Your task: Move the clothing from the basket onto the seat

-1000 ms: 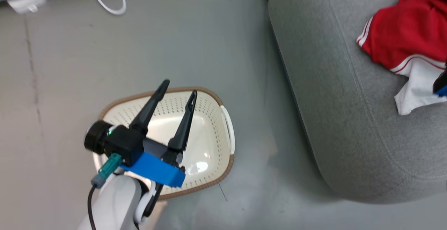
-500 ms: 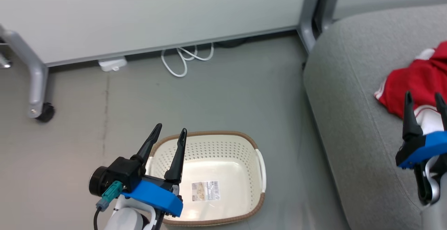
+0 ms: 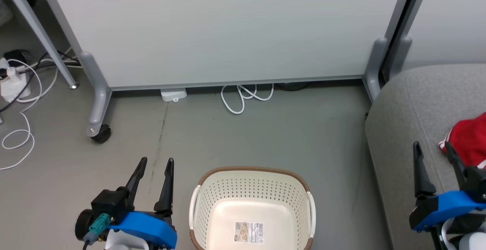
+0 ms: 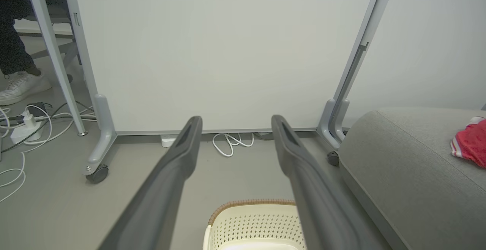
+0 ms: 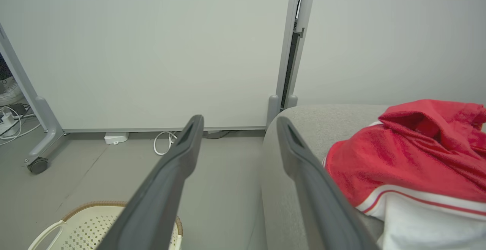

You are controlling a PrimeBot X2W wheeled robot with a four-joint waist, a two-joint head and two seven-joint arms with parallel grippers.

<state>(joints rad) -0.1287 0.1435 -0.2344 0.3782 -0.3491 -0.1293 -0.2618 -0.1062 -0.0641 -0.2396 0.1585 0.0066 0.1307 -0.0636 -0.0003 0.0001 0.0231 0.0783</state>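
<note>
Checking the basket [image 3: 250, 169]: only its label [image 3: 248, 232]; clothing [image 3: 469, 138] lies on the seat [image 3: 402, 109]. My left gripper [image 3: 156, 162] and right gripper [image 3: 432, 145] gape empty, so I'd stay clear.

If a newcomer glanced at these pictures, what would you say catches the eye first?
The bright red fabric clothing with white stripes stands out most, heaped on the light grey woven sofa at the right. Next comes the cream-white perforated plastic basket with a brown rim on the floor, empty but for a label, with the open left gripper and open right gripper either side of it.
</note>
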